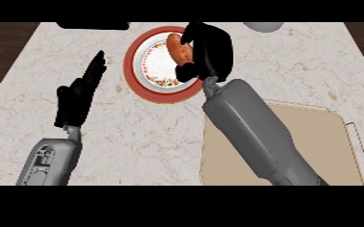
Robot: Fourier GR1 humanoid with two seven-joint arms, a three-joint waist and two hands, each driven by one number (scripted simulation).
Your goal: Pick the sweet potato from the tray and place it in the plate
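Note:
The orange-brown sweet potato (177,50) is over the upper-right part of the red-rimmed plate (134,57), which has a white centre with a flowered band. My right hand (210,53) reaches across the plate's right side and curls round the sweet potato, hiding part of it. I cannot tell whether the sweet potato touches the plate. The beige tray (323,144) lies at the lower right, with my right forearm crossing its left part. My left hand (82,94) rests open on the left of the counter, fingers straight and pointing away.
A black object (92,25) lies at the counter's far edge on the left. A grey rounded object (265,26) shows at the far edge on the right. Dark floor borders the marble counter (142,134) at both sides.

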